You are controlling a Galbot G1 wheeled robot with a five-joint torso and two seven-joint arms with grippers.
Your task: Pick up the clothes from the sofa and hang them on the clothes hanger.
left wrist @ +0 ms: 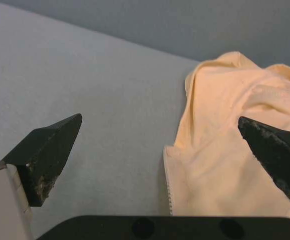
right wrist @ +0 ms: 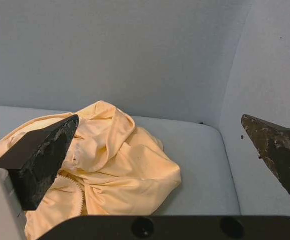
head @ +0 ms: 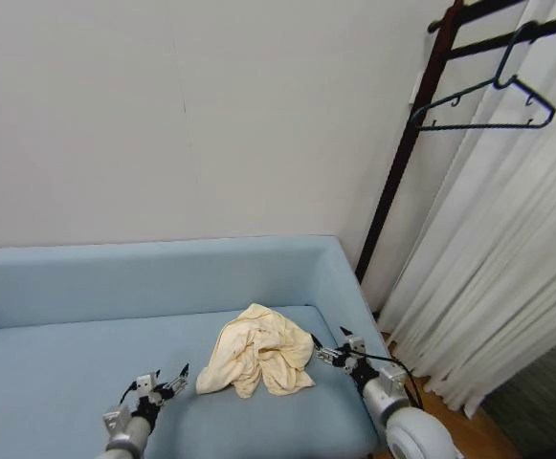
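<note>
Both grippers sit low over the sofa seat, either side of a crumpled garment.

Nearest, the left gripper (head: 174, 379) is released, its jaws spread wide just above the cushion, close to the left edge of the pale yellow garment (head: 258, 350). The right gripper (head: 322, 356) is released too, jaws wide, just beside the garment's right edge. The garment lies bunched on the seat of the light blue sofa (head: 86, 287) near its right armrest, a zip showing along one fold. Farther back and higher, a black hanger (head: 488, 103) hangs from a bar of the dark clothes rack (head: 400, 167), in front of the white curtain (head: 507, 277).
</note>
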